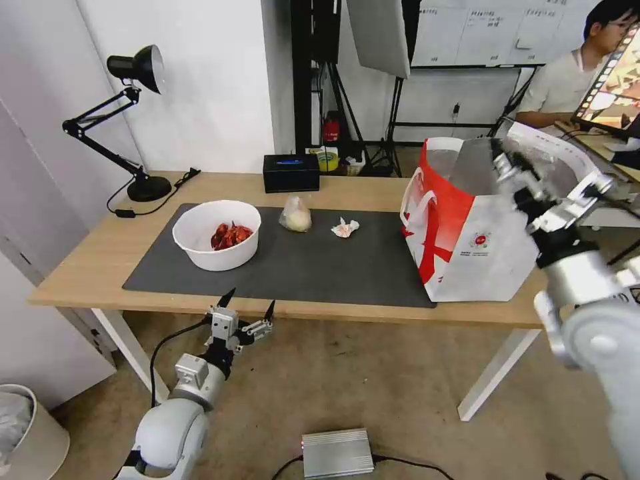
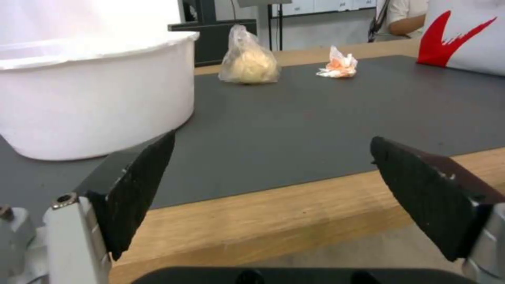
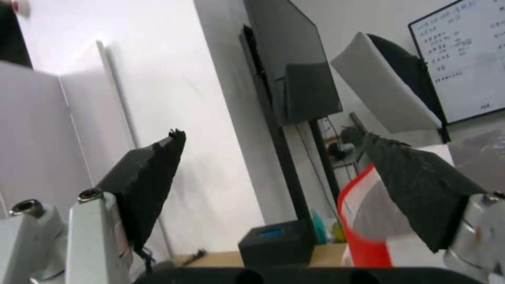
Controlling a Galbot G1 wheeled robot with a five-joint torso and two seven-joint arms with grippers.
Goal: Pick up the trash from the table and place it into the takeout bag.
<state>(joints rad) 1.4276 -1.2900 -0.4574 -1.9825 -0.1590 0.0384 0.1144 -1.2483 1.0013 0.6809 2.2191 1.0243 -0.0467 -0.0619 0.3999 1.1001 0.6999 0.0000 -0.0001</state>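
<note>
While the left gripper (image 1: 250, 301) is hovering low in the frame just before the table's (image 1: 80, 267) near edge, its 2 fingers are standing wide apart and holding nothing. Beyond it on the dark grey mat (image 1: 300, 263), the white bowl of red shells (image 1: 217, 234) is sitting left of centre, the small knotted bag (image 1: 296, 215) and crumpled tissue (image 1: 345, 228) farther back. At the right, the right gripper (image 3: 274, 150) is hanging spread wide and empty above the takeout bag (image 1: 467, 233).
</note>
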